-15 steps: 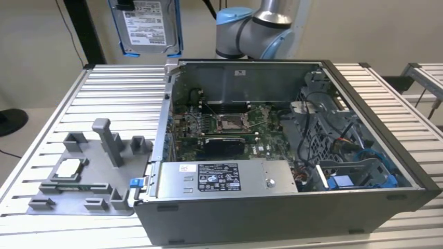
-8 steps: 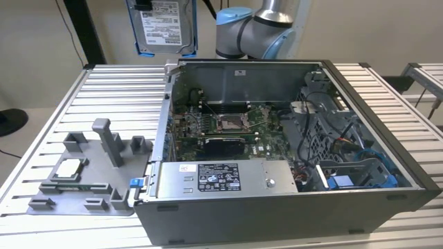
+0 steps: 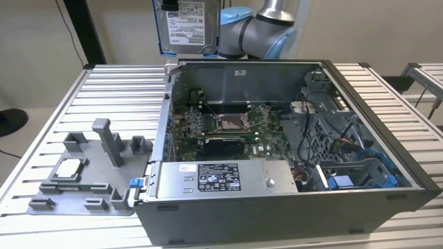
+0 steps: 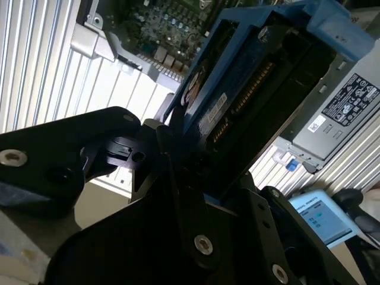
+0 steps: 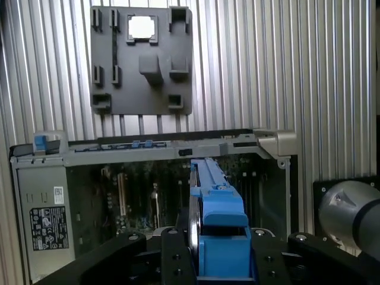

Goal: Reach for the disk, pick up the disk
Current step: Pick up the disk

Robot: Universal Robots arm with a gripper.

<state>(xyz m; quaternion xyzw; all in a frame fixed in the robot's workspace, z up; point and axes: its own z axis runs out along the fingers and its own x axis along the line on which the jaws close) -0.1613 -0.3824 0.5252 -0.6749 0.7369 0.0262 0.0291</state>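
The disk (image 3: 183, 26) hangs high in the air above the back left corner of the open computer case, its white label facing the exterior camera and blue rails along its edges. In both wrist views the disk (image 4: 249, 77) (image 5: 217, 202) shows edge-on with its blue rail. My gripper (image 4: 196, 172) (image 5: 217, 237) is shut on it, one black finger pressed on each flat side. The grey and blue arm (image 3: 260, 28) stands just to the exterior view's right of the disk.
The open computer case (image 3: 387, 171) lies on the slatted metal table (image 3: 118, 98), with its motherboard, cables and grey power supply box (image 3: 221, 179) exposed. A grey fixture plate (image 3: 83, 181) holding a small square chip (image 3: 69, 167) sits to the case's left in the exterior view.
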